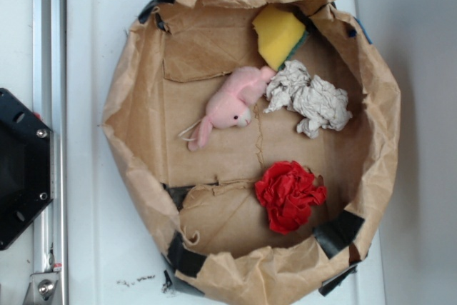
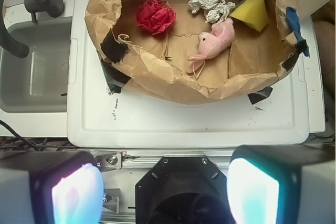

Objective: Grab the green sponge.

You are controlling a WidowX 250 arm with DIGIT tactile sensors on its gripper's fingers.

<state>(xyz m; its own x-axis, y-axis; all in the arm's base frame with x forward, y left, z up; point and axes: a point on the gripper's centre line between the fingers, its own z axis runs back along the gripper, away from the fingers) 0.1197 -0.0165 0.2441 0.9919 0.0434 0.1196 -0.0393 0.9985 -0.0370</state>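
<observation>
Lying untouched against far wall of paper bin, green sponge seen just beside pink plush toy. Tool spread open, empty, held well apart; approach, descent, grasp all left, apparently.

Gripper seen only in wrist view: 2 fingers at the bottom edge, left finger and right finger, set wide apart w/ nothing between them. Inner pads look pale/glowing, blurred. Black robot base shows between the fingers, w/ screws along its top. Exterior view: black robot base at left edge; no arm or gripper visible there.
</observation>
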